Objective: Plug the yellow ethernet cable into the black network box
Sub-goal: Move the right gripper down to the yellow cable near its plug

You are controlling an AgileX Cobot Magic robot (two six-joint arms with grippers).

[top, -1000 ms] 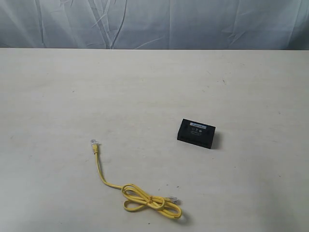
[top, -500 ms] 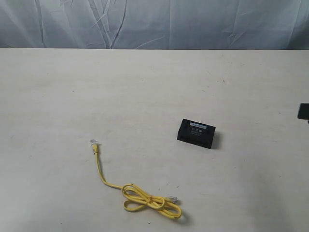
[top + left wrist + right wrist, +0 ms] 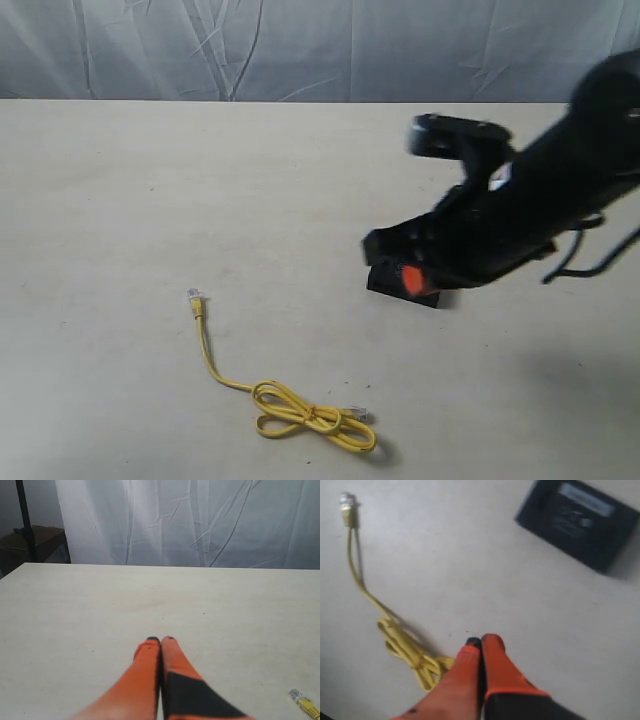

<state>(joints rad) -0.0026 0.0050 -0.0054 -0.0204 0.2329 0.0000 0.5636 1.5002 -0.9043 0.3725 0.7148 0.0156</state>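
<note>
yellow ethernet cable: thin bright-yellow cord lying loose on the pale tabletop. its tied bundle sat at about 7 o'clock from the box in the exterior view, and nothing touched it.
free plug: a small clear plastic end on the straight run, at 11 o'clock from the bundle and well apart from the box. a second plug lay against the bundle.
black network box: a small flat rectangular plastic case, resting flat with its pale label up. the right arm mostly covered it in the exterior view, and i could not tell which side carried the ports.
right pincer: pressed closed and gripping nothing, over the tabletop near the bundle.
left pincer: likewise closed and empty, with the free plug apart from it.
handling: the cord was likely light and limp. the plug looked rigid, slippery, and fragile at its latch. the box seemed light enough to slide when pushed.
hold: probably the yellow boot just behind the free plug, with the box braced.
</note>
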